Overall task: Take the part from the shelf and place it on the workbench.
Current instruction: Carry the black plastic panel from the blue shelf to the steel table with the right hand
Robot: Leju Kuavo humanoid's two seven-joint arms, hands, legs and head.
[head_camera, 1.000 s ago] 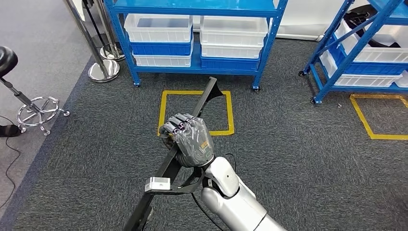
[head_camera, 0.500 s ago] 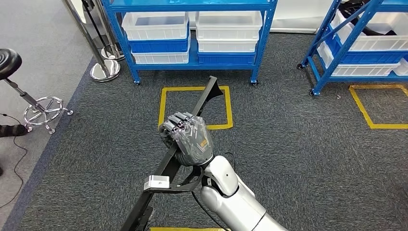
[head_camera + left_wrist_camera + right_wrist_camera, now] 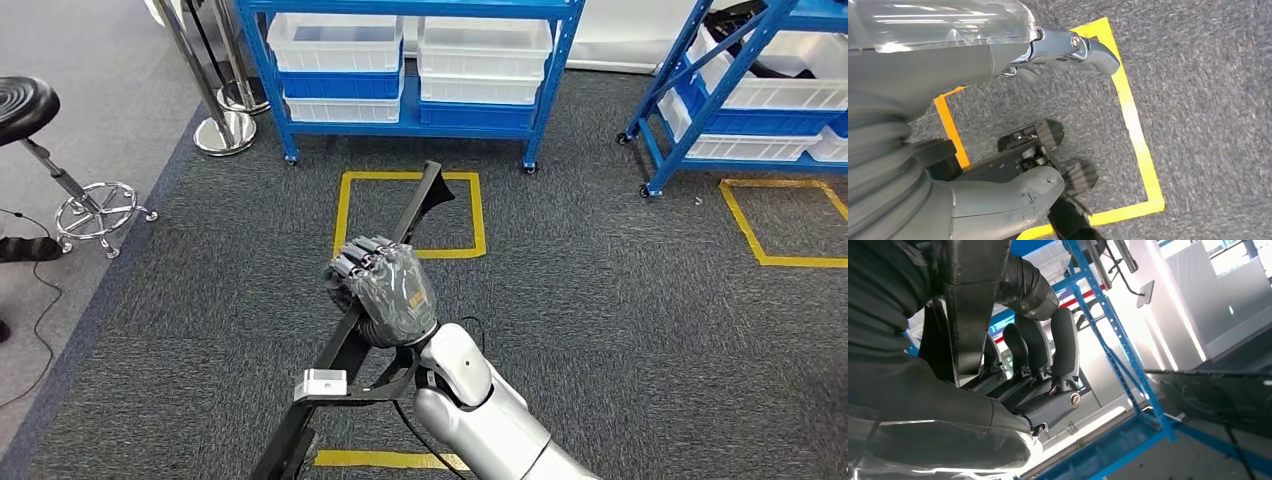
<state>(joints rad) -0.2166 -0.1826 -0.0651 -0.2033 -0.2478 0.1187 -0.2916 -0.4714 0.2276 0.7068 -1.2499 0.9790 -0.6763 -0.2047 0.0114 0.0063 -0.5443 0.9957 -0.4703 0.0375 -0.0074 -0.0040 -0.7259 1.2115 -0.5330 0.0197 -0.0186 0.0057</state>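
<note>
In the head view my right hand (image 3: 385, 290) grips a long black part (image 3: 420, 205), a slim bar with a flared far end and a small silver block (image 3: 320, 382) near its lower end. The bar slants over the grey carpet, its far end towards the blue shelf (image 3: 410, 120). The right wrist view has the dark fingers (image 3: 1063, 340) wrapped round the black part (image 3: 975, 305). My left hand (image 3: 948, 80) hangs above the carpet with its fingers apart and nothing in it.
The blue shelf holds white and blue bins (image 3: 485, 45). A second blue shelf (image 3: 700, 110) stands at the right. Yellow tape squares (image 3: 345, 215) mark the carpet. A black stool (image 3: 30, 105) and steel posts (image 3: 225, 130) stand at the left.
The whole picture has shifted, so the camera has moved; a yellow tape line has come into view at the bottom. My right hand keeps the same hold on the part.
</note>
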